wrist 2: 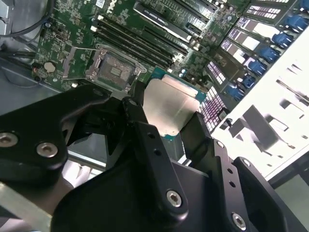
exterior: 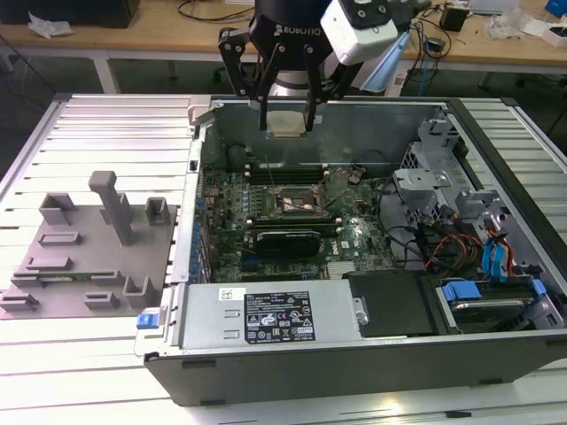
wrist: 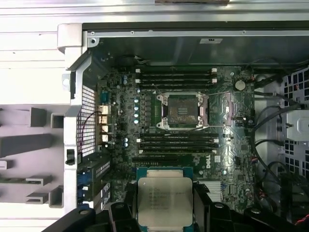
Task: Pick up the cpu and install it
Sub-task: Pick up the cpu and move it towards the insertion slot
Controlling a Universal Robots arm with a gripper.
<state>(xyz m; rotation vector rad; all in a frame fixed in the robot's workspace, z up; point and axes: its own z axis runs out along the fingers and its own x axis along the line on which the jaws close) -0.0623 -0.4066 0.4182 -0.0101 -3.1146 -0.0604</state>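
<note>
Carrying the cpu (wrist: 164, 200) clamped flat between the closed-in fingers of the gripper (exterior: 286, 119), high over the far side of the open computer case (exterior: 399, 372), well above the bare socket (wrist: 182, 110). Picked up, not yet installed; likely calling for squaring chip to socket.

A slatted metal table (exterior: 115, 124) carries 2 things. An open computer case (exterior: 372, 363) sits just beside a grey plastic plate (exterior: 97, 266).

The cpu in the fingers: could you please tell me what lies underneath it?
Below the cpu, gripped by the fingers, lies the motherboard in the open case; its empty socket sits off to one side. The patch right beneath the cpu is covered.
</note>
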